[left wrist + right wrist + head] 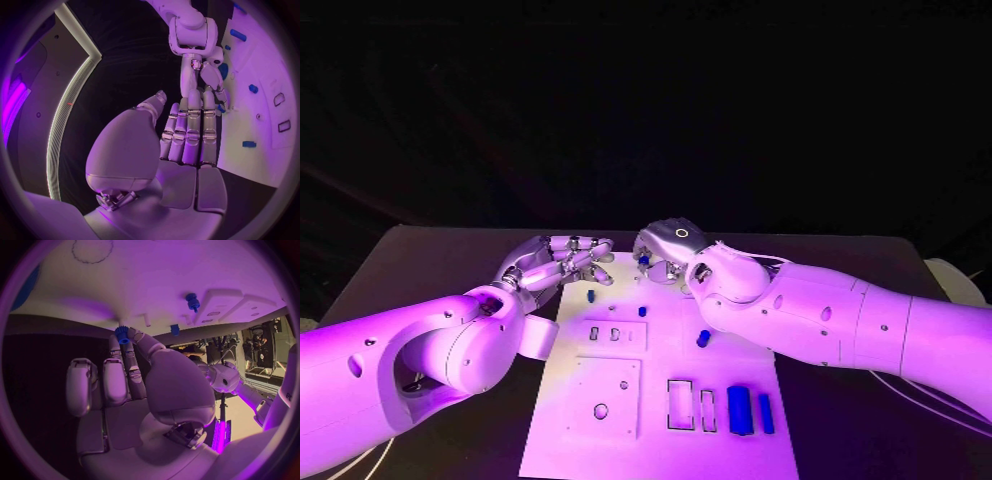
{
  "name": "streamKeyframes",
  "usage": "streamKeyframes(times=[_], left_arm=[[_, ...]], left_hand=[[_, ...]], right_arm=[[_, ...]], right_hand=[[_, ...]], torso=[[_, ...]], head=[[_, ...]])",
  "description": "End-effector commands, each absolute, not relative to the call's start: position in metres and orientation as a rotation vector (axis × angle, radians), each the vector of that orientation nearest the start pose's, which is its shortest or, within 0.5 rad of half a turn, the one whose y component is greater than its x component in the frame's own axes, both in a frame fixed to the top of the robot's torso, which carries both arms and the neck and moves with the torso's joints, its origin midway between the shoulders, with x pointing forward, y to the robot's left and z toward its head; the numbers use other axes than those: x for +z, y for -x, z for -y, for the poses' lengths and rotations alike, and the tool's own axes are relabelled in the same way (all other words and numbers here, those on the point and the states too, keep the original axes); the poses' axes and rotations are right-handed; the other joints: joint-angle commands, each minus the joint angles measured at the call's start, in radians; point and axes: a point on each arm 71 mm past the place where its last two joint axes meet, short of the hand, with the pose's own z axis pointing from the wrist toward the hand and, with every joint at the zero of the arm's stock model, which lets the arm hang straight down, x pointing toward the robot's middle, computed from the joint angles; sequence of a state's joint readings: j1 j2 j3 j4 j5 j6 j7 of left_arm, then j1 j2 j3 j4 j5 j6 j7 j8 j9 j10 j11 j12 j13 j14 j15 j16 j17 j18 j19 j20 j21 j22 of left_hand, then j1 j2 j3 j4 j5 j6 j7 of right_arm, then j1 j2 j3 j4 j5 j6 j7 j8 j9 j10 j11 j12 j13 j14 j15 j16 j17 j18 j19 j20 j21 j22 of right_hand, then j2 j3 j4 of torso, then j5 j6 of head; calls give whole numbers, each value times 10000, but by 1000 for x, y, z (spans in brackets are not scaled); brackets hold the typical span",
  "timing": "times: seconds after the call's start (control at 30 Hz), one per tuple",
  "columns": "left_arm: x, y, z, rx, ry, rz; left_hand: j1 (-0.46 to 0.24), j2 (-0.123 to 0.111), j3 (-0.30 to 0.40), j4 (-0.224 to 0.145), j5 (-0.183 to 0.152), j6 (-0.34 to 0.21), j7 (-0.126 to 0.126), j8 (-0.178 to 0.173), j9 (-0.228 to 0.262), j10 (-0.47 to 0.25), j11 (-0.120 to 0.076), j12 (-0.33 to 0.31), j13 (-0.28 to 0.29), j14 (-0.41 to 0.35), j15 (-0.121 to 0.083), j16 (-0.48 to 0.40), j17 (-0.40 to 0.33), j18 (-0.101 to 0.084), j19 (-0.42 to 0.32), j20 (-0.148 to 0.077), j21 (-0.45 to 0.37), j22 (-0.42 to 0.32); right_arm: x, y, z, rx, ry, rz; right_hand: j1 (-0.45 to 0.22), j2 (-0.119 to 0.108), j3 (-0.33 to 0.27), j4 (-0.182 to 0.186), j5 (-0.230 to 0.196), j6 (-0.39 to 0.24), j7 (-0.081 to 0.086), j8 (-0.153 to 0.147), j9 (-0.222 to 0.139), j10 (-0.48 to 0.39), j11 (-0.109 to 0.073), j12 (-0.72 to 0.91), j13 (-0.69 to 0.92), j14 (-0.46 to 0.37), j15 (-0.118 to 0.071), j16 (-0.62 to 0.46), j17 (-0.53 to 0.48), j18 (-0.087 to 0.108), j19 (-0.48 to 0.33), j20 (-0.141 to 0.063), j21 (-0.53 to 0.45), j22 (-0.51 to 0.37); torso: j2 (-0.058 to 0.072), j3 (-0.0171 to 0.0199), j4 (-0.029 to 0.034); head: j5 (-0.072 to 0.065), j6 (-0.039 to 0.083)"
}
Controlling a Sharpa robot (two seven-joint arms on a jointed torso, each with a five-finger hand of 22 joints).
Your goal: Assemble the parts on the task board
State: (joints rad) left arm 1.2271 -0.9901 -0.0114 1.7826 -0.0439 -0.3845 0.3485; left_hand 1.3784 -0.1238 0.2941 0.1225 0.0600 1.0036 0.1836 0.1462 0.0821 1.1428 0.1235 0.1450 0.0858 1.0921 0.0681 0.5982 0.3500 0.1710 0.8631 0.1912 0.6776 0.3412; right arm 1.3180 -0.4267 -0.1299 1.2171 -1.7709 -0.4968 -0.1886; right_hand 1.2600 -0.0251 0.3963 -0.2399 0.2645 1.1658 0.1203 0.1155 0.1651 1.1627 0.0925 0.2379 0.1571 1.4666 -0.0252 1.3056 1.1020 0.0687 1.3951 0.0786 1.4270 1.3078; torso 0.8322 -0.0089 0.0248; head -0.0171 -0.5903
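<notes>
The white task board (661, 400) lies in the middle of the table. My right hand (668, 245) hovers over the board's far edge and pinches a small blue toothed part (122, 335) between thumb and fingertip; that part (643, 262) also shows under the hand. My left hand (567, 258) is just to its left at the board's far left corner, fingers stretched out side by side (187, 135), holding nothing. Loose blue parts lie on the board: a peg (590, 296), a small piece (643, 311) and another (704, 338).
Two long blue bars (740, 408) (766, 412) stand in slots at the board's near right, beside two empty rectangular slots (681, 404). A raised plate with holes (606, 395) sits at the near left. Black table (430, 270) surrounds the board.
</notes>
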Motion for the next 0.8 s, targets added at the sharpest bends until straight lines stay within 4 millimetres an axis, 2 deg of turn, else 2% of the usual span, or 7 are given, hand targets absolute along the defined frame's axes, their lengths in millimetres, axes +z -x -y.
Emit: streamKeyframes(times=[0.03,0.43,0.8], left_arm=[[-136,-446,-204,-16065,10437,-14380],[-135,-446,-205,-16060,10432,-14378],[-135,-446,-204,-16079,10430,-14425]], left_hand=[[-106,20,-60,4,-33,-9,41,-39,-10,-71,27,-39,-12,-87,-5,38,13,80,-111,2,40,19],[-106,20,-60,4,-33,-9,41,-39,-10,-71,27,-39,-12,-87,-5,38,13,80,-111,2,40,19],[-100,38,-56,3,-31,-8,40,-41,-8,-73,26,-40,-10,-99,-6,50,19,81,-125,6,54,27]], right_arm=[[-151,-531,66,5331,4754,-13115],[-153,-532,64,5331,4846,-13299],[-154,-534,63,5331,4864,-13450]], right_hand=[[14,-47,80,-33,-41,-78,9,-58,17,365,-431,6,485,295,-20,16,-10,-98,20,26,-3,-1],[-88,-125,236,74,-138,-242,78,-170,66,0,-315,-229,400,241,73,-60,-174,-63,-108,99,-99,-138],[-327,-427,513,268,-249,-676,238,-460,90,-744,-49,-796,7,134,291,-250,-539,38,-445,294,-391,-552]], torso=[[5,4,-7],[26,2,-10],[30,-2,-8]], head=[[7,1],[18,-2],[19,6]])
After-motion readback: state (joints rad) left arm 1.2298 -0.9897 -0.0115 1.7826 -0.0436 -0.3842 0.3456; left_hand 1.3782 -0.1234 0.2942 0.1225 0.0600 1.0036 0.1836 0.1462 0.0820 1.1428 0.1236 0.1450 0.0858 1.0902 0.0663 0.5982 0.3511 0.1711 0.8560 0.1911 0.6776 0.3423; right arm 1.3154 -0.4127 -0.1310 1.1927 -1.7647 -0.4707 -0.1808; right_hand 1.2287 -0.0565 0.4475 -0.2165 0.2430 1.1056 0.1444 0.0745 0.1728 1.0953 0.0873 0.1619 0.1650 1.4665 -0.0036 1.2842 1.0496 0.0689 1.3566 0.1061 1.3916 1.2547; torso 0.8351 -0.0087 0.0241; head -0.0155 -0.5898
